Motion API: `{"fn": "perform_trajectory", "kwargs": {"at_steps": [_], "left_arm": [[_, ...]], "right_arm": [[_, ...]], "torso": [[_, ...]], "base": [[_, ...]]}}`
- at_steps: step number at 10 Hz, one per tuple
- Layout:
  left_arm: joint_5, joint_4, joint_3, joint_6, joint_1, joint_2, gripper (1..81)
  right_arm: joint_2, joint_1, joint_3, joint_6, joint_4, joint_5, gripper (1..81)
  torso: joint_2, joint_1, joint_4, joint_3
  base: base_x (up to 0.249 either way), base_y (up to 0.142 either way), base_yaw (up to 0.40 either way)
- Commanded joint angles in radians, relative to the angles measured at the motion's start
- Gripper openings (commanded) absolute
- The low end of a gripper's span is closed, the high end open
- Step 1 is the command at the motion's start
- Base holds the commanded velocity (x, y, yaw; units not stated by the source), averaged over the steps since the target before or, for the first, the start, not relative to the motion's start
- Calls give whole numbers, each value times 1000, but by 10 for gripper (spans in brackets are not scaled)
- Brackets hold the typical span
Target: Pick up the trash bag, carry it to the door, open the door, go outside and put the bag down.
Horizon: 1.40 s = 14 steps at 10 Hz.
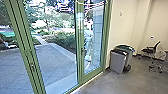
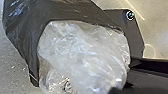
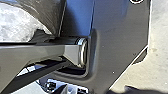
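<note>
clear plastic inside black bag (image 2: 20, 32)

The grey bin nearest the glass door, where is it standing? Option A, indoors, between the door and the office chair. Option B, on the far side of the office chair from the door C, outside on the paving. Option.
A: the grey bin stands on the indoor floor, with the green-framed door to one side and the office chair to the other.

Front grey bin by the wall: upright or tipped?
Upright. The front bin stands base down on the floor, sides rising to a top rim.
</note>
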<state>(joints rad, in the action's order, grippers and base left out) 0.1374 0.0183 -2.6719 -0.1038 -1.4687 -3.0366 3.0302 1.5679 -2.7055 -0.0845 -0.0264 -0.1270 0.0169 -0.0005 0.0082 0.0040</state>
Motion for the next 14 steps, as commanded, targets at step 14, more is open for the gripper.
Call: {"fn": "perform_trajectory", "kwargs": {"at_steps": [14], "left_arm": [[21,3,4,-13,50,-10,10]], "right_arm": [[8,-44,-8,2,17,-65,811]], "torso": [[0,1,0,0]], "base": [[142,-71,0]]}}
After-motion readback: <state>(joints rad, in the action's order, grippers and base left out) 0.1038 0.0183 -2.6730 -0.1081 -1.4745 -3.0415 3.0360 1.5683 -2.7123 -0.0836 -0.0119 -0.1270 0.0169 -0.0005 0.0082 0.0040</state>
